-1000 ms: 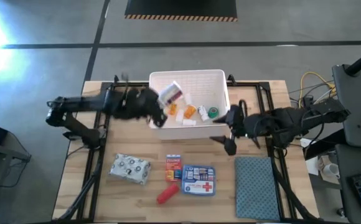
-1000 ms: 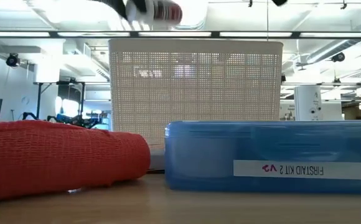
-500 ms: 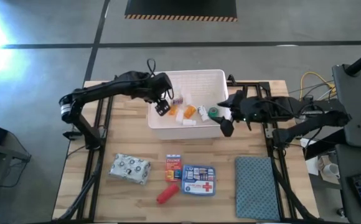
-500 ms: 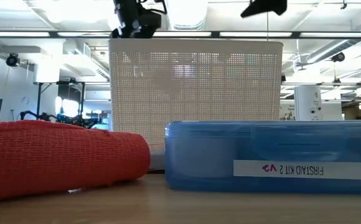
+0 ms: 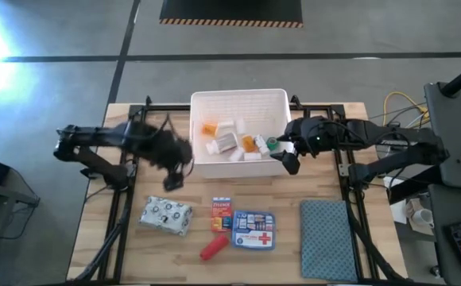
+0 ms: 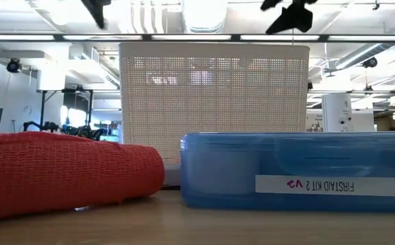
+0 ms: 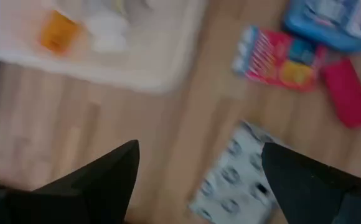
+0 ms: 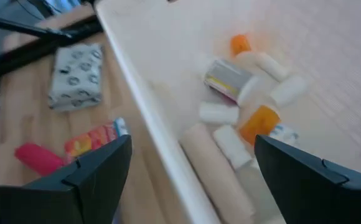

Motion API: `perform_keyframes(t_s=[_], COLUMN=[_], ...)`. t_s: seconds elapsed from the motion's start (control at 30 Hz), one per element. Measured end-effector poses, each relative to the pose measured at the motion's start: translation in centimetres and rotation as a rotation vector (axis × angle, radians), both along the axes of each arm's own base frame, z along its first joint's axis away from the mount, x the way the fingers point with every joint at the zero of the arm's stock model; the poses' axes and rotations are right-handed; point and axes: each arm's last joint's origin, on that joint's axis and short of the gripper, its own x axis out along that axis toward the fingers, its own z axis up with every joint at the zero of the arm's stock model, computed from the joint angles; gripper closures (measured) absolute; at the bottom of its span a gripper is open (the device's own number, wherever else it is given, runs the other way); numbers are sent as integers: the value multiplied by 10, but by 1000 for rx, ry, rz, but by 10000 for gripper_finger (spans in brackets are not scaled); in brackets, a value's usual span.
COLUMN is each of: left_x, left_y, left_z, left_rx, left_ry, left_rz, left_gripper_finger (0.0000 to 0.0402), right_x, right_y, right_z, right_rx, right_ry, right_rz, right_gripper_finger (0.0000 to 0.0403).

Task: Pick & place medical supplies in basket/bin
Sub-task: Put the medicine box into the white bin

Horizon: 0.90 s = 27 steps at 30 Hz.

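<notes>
The white perforated bin (image 5: 238, 94) stands mid-table, holding orange vials, white bottles (image 5: 226, 141) and a green tape roll (image 5: 272, 144). On the wood nearer lie a grey patterned pack (image 5: 167, 215), a red-blue box (image 5: 221, 213), a blue red-cross pouch (image 5: 254, 229) and a red tube (image 5: 213, 249). My left gripper (image 5: 171, 179) hangs open above bare wood off the bin's near-left corner, with the pack (image 7: 236, 177) below it. My right gripper (image 5: 288, 161) hovers open at the bin's near-right corner, above the rim (image 8: 143, 87).
A teal-grey cloth mat (image 5: 326, 238) lies at the table's near right. Black frame rails run along the table's left and right sides. In the low view the pouch (image 6: 299, 170) and the red tube (image 6: 61, 170) stand in front of the bin (image 6: 214, 88).
My left gripper carried a white red-labelled bottle over the bin, let it go there, then drew back toward the table's left and near side. The bottle now lies inside the bin. My right gripper moved a little toward the far edge, up to the bin's near-right corner.
</notes>
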Motion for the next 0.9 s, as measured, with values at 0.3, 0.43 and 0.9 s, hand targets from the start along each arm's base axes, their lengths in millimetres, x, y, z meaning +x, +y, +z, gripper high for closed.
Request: perform_keyframes(t_s=[0.3,0.43,0.9], left_x=[-26,-30,-8], left_y=[-72,-92,-108], left_z=[-45,-91,-144], left_rx=[-54,-157,-261], left_ry=[161,273,2], left_rz=[40,93,191], left_gripper_finger=[87,87,87], right_x=[-2,-2,0], right_y=[-7,-6,-2], right_z=[-41,-57,-36], right_rx=[67,106,100], right_ry=[126,149,98], right_rz=[38,72,116], right_gripper_finger=[75,75,75])
